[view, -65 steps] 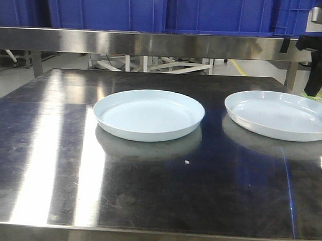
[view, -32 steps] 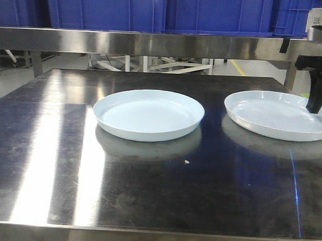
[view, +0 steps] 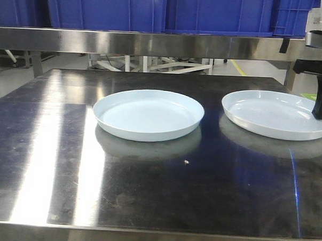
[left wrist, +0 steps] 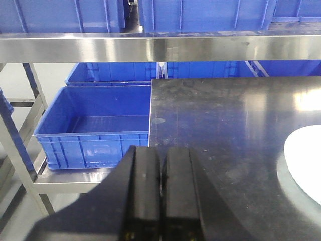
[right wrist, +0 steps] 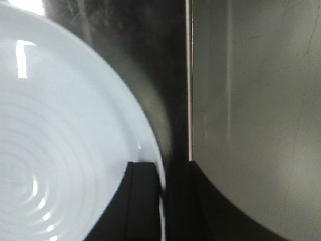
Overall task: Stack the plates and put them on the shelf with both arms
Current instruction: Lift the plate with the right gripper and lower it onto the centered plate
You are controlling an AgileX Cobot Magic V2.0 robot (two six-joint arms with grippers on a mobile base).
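On the steel worktop [view: 147, 189], the right gripper [right wrist: 161, 168] jaws are pinching the right plate [right wrist: 60, 125] rim.
The left gripper [left wrist: 160, 150] jaws are pressing together, the left plate [left wrist: 306, 160] lying to their right.

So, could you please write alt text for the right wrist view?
The right gripper grips the rim of a pale blue plate, one finger inside and one outside. Beside it runs the edge of the dark steel table.

Pale blue plates [view: 148, 115], deep blue crates [view: 107, 9]
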